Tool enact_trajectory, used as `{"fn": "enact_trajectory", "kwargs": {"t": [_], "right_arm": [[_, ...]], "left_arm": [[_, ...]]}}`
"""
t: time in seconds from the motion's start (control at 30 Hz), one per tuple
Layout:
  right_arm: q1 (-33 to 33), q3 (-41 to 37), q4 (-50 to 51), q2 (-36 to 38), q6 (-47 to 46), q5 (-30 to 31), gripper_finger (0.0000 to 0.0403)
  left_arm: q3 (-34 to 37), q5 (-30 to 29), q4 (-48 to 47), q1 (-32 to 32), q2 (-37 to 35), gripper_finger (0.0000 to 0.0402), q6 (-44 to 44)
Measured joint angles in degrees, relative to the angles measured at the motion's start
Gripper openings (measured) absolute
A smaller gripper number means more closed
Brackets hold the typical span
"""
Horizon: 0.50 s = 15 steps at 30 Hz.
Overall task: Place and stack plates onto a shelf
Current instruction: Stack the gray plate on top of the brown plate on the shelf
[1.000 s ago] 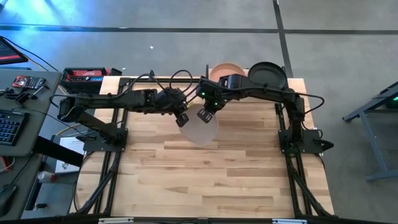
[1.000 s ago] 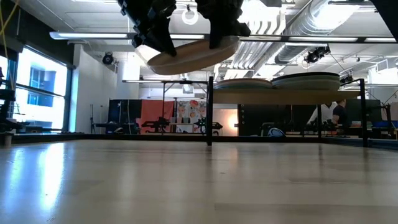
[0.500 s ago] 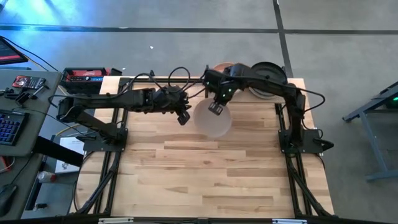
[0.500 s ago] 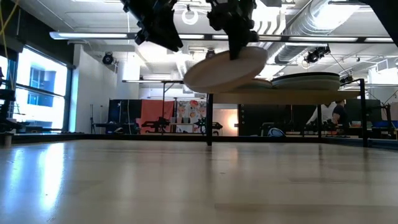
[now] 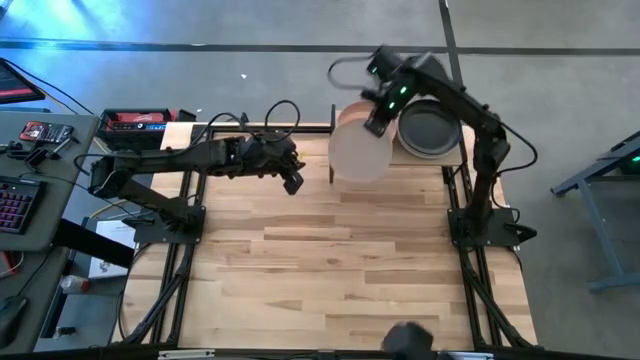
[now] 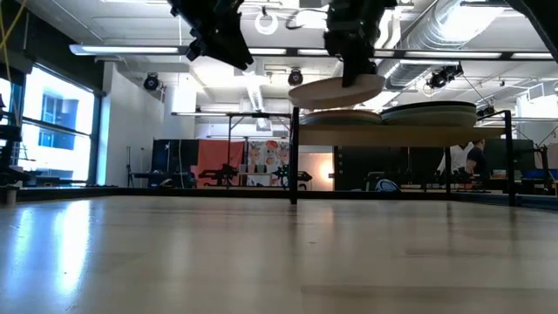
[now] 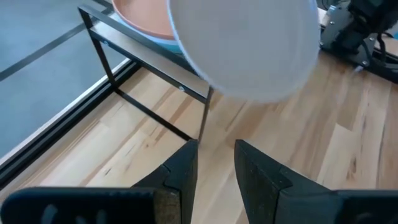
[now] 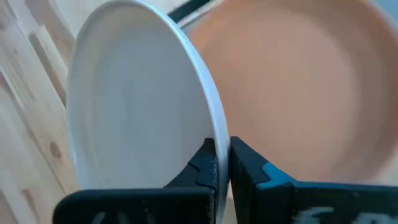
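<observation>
At the top centre of the overhead picture, the right gripper (image 5: 377, 122) pinches the rim of a round matte white plate (image 5: 361, 153), holding it over the left end of the small light-wood shelf (image 6: 401, 136), above a terracotta plate (image 7: 142, 17). A black plate (image 5: 430, 125) tops the right-hand stack. The left gripper (image 5: 293, 181) hangs left of the shelf, fingers (image 7: 180, 174) slightly parted and empty.

This is a big robot lab: shiny pipes (image 6: 436, 35) on the ceiling, a desk with a keyboard (image 5: 12, 205), and people (image 6: 475, 161) far back.
</observation>
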State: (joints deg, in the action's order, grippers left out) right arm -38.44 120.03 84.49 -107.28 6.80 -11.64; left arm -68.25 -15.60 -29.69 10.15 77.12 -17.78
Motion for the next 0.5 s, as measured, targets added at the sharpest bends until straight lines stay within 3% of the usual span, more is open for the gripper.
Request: {"fn": "enact_trajectory", "kwargs": {"t": [0.23, 0.5], "right_arm": [[-13.71, 0.00, -4.85, 0.02, 1.77, -10.79, 0.0000], [-21.07, 0.00, -6.34, -0.76, -1.85, -11.52, 0.0000]], "left_arm": [[0.00, -0.02, 0.00, 1.22, 0.00, 0.0092, -0.02], [0.00, -0.04, 0.00, 2.70, 0.00, 0.0092, -0.02]]}}
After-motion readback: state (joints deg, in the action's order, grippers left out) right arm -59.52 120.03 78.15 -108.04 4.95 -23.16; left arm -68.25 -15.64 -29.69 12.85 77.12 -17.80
